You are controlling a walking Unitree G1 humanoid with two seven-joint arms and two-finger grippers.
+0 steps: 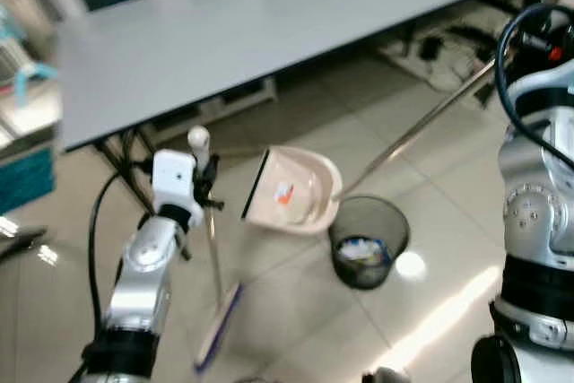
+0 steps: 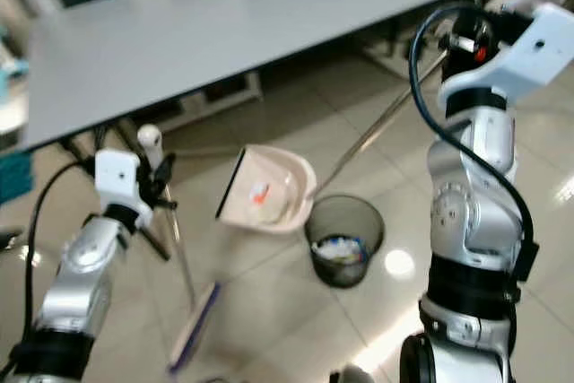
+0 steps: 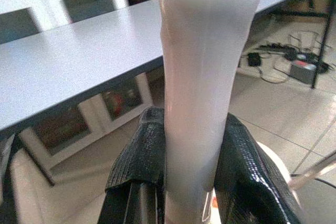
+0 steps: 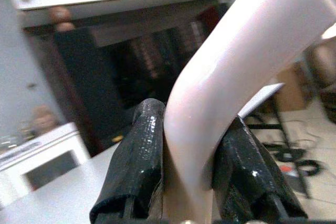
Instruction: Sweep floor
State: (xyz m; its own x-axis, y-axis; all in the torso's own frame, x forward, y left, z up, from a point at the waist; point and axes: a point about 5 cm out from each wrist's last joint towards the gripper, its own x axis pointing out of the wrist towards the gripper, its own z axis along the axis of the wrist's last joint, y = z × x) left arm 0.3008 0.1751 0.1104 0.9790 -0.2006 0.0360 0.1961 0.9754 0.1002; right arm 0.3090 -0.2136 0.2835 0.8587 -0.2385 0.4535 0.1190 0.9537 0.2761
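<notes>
Head views: a black mesh bin [image 1: 368, 241] stands on the tiled floor [image 1: 296, 329], in front of a long grey table [image 1: 269, 24]. A cream dustpan [image 1: 296, 190] hangs tilted just above and beside the bin's rim, with its long metal handle [image 1: 417, 127] running up and away from the bin toward the right arm [image 2: 475, 204]. A red scrap lies in the pan. On the far side of the dustpan from the bin, the left gripper [image 1: 204, 181] holds a broom [image 1: 213, 257] near its white top; the shaft slants down to the brush head on the floor, beside the bin.

Left wrist view: both black fingers [image 3: 137, 161] are clamped on the broom's pale grip [image 3: 202, 77].

Right wrist view: the right gripper [image 4: 190, 174] is closed on the dustpan's curved pale grip [image 4: 236, 72], its fingers [image 4: 135, 166] pressing on either side.
</notes>
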